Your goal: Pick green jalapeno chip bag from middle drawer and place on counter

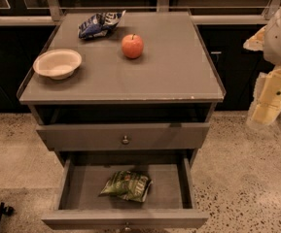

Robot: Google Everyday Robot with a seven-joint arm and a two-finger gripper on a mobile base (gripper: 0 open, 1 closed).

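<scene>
Tool [269,103] position: off the right side of the desk [169,72], beyond its front right corner and hanging over the floor, well apart from every item. Tool state: fully open. It carries nothing that can be seen.

Desk contents, from the right side inward: a red apple [132,45] near the middle of the rear half; a blue-and-white chip bag [98,24] at the rear edge, left of centre; a pale bowl [57,63] near the left edge. The front right part of the desk is bare.

Below the desk front edge sits the upper drawer front [81,136], nearly closed. Below that, the middle drawer [81,183] is pulled out towards the camera. The green jalapeno chip bag [126,185] lies flat on the drawer floor, under the centre of the desk front edge, touching no drawer wall.

Handling assessment: the bag appears crumpled, light and soft, with a slick foil skin. Expect it to yield and slide under pressure; the contents are likely brittle.

Recommended hold: approach from above, clear of the upper drawer front, and close across a raised fold near the middle of the bag, with moderate force. A hold on a flat corner is likely to slip.

Progress assessment: the pick has not begun; reach and descent into the drawer come first.
</scene>
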